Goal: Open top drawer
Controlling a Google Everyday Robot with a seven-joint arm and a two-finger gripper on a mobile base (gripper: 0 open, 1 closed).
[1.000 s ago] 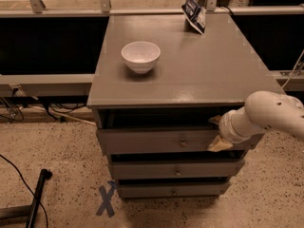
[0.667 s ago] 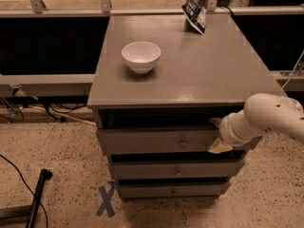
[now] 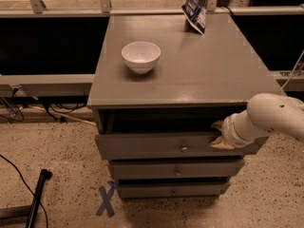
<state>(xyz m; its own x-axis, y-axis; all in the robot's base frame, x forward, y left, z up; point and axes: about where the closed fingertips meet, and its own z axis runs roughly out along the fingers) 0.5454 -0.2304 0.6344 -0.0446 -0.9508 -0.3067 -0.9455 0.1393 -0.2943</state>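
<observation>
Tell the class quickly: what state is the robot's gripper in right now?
Gripper: at the right end of the top drawer front, by its upper edge; partly open.

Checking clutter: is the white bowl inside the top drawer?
No, the white bowl sits on the cabinet top; the gripper is at the top drawer's rim.

white arm, jaws at lower right
</observation>
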